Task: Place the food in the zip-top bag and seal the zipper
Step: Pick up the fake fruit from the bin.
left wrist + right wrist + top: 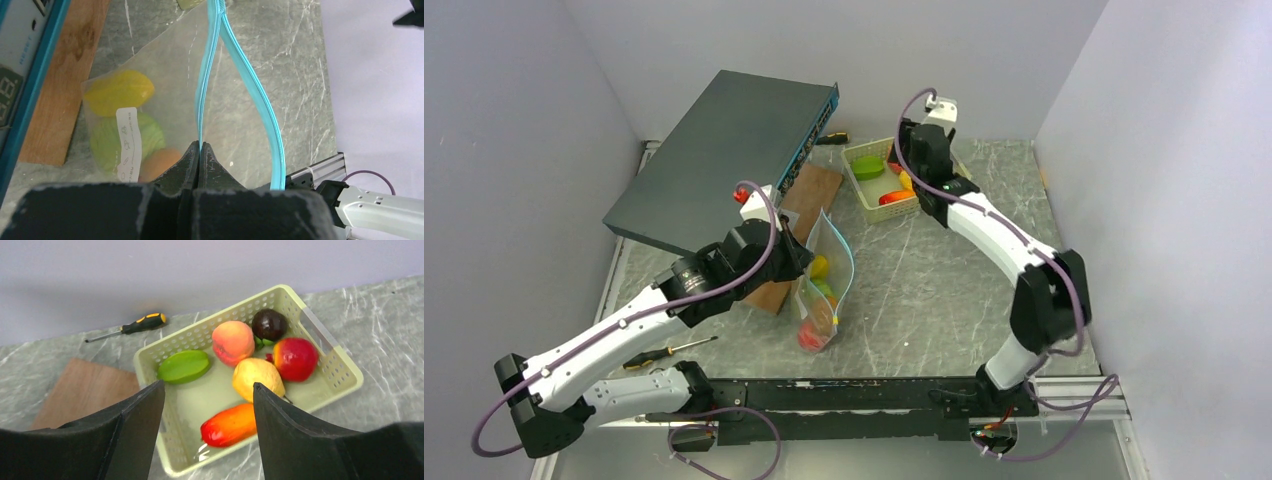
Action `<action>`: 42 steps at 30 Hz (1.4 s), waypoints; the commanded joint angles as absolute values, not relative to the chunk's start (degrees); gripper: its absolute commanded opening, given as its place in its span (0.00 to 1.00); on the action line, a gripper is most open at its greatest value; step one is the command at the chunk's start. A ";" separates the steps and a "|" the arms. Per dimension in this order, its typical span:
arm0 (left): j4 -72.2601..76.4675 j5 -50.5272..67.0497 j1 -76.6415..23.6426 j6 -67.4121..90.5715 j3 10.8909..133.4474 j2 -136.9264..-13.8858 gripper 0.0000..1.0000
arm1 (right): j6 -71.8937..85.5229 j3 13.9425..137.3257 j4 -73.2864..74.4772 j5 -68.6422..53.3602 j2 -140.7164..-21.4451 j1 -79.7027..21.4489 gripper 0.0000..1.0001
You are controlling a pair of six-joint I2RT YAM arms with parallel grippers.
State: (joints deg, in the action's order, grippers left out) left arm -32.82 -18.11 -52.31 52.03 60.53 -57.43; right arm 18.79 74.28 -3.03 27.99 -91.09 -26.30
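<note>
The clear zip-top bag (pixel 826 290) stands on the table with its mouth open and its teal zipper (pixel 214 60) spread in a loop. Yellow (pixel 119 91), light green (pixel 150 131) and orange (pixel 161 161) food lies inside it. My left gripper (pixel 201 146) is shut on the near lip of the zipper; it also shows in the top view (pixel 802 258). My right gripper (pixel 207 390) is open and empty above the pale green basket (pixel 240 302). The basket holds a green fruit (pixel 184 366), a peach (pixel 232 341), a dark purple fruit (pixel 269 323), a red fruit (pixel 295 358), a yellow pear (pixel 256 377) and a red-orange fruit (pixel 230 425).
A dark flat device (pixel 724 160) lies tilted at the back left, over a wooden board (pixel 812 190) beside the bag. One screwdriver (pixel 669 352) lies near the left arm, another (pixel 132 326) behind the basket. Walls close in on three sides.
</note>
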 commanded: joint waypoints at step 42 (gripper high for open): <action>-37.53 -15.44 -51.33 49.57 70.07 -66.59 0.00 | 10.91 105.82 17.39 24.43 -129.05 -18.45 0.54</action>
State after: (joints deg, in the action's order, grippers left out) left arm -37.87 -16.82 -51.55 51.72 65.69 -65.69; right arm 10.59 106.34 18.50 27.99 -132.92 -18.83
